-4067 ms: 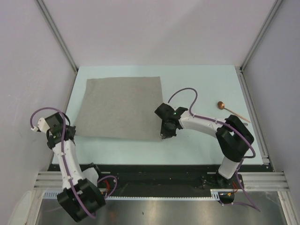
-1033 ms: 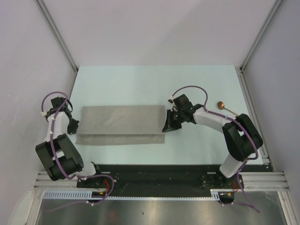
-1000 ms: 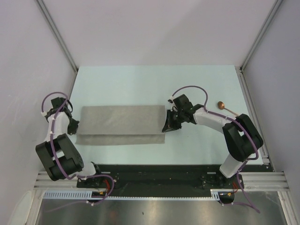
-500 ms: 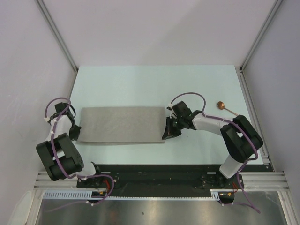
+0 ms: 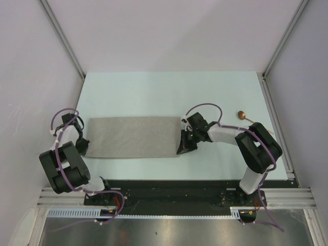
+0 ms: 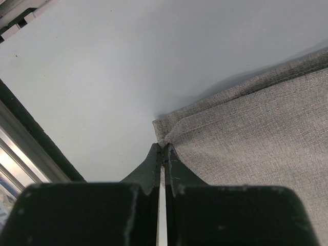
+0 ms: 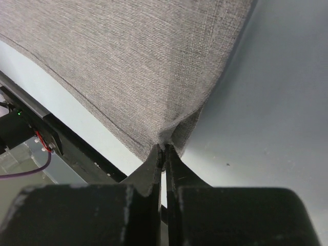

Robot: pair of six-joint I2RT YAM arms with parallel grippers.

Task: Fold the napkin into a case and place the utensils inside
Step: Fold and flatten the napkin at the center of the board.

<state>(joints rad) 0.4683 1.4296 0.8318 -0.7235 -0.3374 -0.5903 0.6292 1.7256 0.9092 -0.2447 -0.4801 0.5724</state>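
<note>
The plain grey-beige fabric napkin [image 5: 133, 137] lies flat on the near-left part of the pale blue-green table [image 5: 154, 92], doubled into a wide band. It looks light, soft and limp (it will likely sag and crease wherever it is unsupported). The corners are therefore the places to take hold, with both ends moved together. Its long axis runs left to right, and one long edge faces the arm bases.

The black two-finger left gripper [image 6: 163, 149] is pinched tight on the near-left corner, where the cloth puckers into a small ridge and a second layer shows beneath. The black right gripper [image 7: 165, 149] is clamped the same way on the near-right corner. Judging by the layers, one fold is made and the band needs narrowing further to become a case.

The slim copper-coloured spoon [image 5: 241, 114] rests well apart on the right, its bowl to the left and its handle trailing right and nearer. I cannot make out a silvery piece.
</note>
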